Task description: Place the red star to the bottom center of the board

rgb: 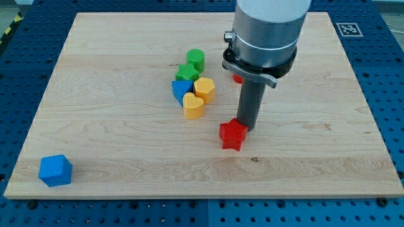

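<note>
The red star (231,134) lies on the wooden board (126,151), a little right of centre and below the middle. My tip (245,128) is at the star's upper right edge, touching or almost touching it. The dark rod rises from there to the grey arm body at the view's top. A second red block (237,78) shows only partly behind the rod's mount; its shape cannot be made out.
A cluster sits left of the rod: a green cylinder (196,59), a green star (187,72), a blue block (182,89), a yellow hexagon-like block (204,89) and a yellow heart (193,106). A blue cube (55,170) lies near the board's bottom left corner.
</note>
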Motion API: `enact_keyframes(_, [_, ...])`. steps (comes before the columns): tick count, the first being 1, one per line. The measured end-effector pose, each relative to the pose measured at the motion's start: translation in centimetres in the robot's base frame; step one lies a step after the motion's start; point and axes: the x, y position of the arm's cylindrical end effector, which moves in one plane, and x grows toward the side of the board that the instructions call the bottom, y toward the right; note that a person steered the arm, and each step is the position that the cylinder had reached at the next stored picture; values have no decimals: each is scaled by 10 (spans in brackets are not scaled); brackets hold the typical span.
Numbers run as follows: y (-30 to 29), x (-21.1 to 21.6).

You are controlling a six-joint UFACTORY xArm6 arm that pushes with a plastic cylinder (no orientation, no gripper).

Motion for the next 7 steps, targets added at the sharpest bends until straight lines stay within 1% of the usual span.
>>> enact_keyframes(2, [-26, 0])
enact_keyframes(4, [2, 5])
enact_keyframes(6, [-24, 6])
enact_keyframes(7, [-21, 21])
